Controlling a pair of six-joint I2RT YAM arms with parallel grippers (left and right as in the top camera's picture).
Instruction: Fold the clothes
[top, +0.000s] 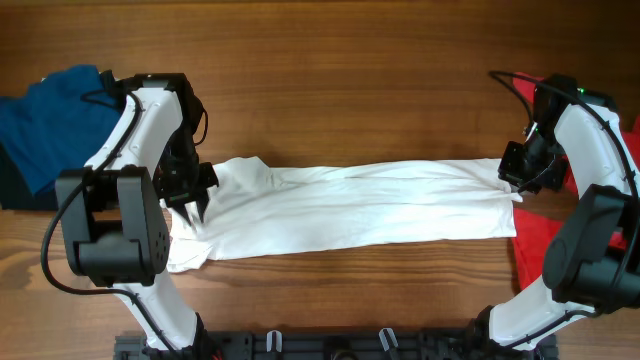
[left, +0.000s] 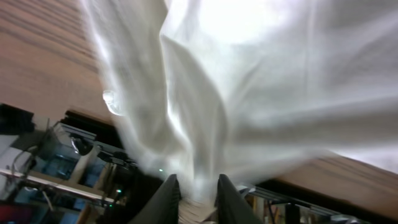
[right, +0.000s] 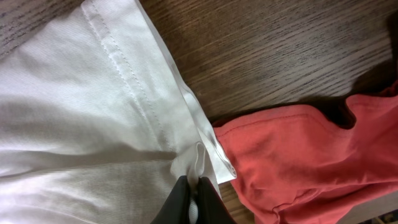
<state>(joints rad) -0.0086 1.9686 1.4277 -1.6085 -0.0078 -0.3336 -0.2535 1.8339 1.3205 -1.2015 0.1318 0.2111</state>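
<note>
Overhead, the wooden surface (top: 330, 60) fills the view from edge to edge, and the clothes lie spread along its middle and at both ends. The biggest piece is the white T-shirt (top: 350, 205), drawn out into a long band running left to right between my two arms, creased lengthwise, with its bulkier end bunched at my left and its stitched hem at my right. A blue garment (top: 50, 120) sits crumpled at the far left edge, apart from the shirt, and my left arm (top: 140, 130) reaches across beside it. A red garment (top: 535, 245) lies at the right end, partly under my right arm (top: 590, 150); in the right wrist view it touches the corner of the shirt's hem. My left jaws hang over the shirt's bunched end, near its middle. In the left wrist view their fingers (left: 166, 200) stand with a narrow gap and white cloth sits in that gap, while the rest of the shirt rises away in soft folds; I cannot tell whether they grip it or only flank it. My right jaws are pressed together on a small fold of the white T-shirt right at the hem corner, just beside the red cloth.
</note>
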